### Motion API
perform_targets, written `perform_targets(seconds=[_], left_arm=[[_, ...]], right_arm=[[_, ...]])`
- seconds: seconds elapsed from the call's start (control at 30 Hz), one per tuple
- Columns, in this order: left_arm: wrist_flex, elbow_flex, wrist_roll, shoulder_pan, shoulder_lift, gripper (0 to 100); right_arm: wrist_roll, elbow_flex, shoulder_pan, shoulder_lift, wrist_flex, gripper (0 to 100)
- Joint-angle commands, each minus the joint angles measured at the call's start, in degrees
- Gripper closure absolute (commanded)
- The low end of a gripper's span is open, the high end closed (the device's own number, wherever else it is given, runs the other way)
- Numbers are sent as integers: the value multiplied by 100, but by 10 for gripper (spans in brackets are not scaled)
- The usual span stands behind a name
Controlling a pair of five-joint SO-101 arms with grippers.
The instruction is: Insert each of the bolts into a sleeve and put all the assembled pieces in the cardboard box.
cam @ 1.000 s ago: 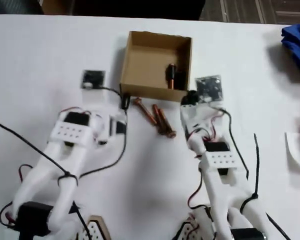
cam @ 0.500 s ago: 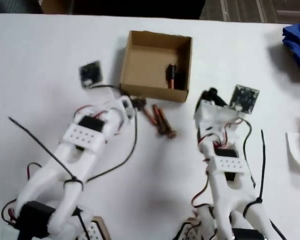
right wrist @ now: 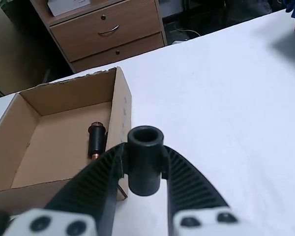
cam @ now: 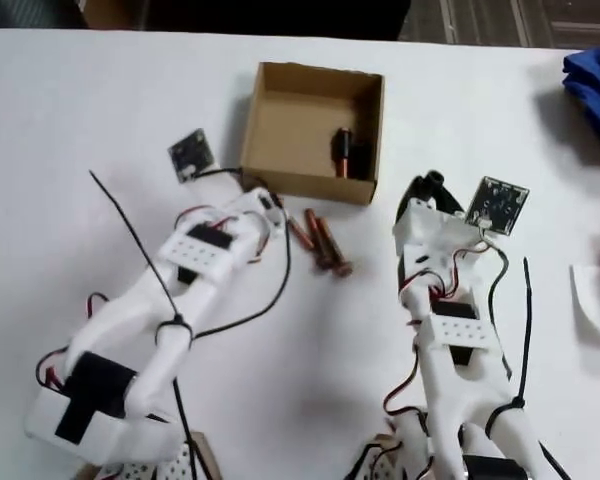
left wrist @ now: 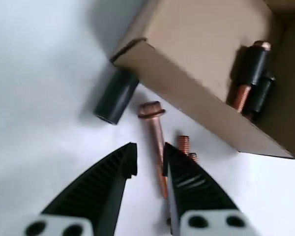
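Surveying high view: cardboard box (cam: 305, 185) holds one assembled piece (cam: 343, 152); bolts (cam: 320, 238) lie beside it. Left wrist view: left pincer (left wrist: 150, 150) released, straddling one bolt (left wrist: 157, 135), seemingly for pickup. Right wrist view: right pincer (right wrist: 142, 150) clenched on sleeve (right wrist: 145, 169), bore up, apparently awaiting a bolt

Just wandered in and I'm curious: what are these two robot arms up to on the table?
They are fitting copper bolts into black sleeves and boxing them. The right gripper holds a black sleeve upright, near the cardboard box. The left gripper is open, its jaws either side of a bolt lying on the table beside the box. A second sleeve lies loose by the box corner, and at least one assembled piece is already inside.
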Motion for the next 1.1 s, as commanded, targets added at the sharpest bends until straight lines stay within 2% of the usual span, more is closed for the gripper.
perform_targets(seconds=[0.0,0.3,0.57,1.07], left_arm=[[422,-637,53,149,26,828],[1064,-1393,53,158,501,892],[2145,-2862,-211,448,1486,891],[2215,-3257,-202,431,2084,891]], right_arm=[[0,-26,66,-242,-145,978],[0,18,66,-242,-163,978],[0,18,66,-242,-163,978],[0,18,75,-242,-163,978]])
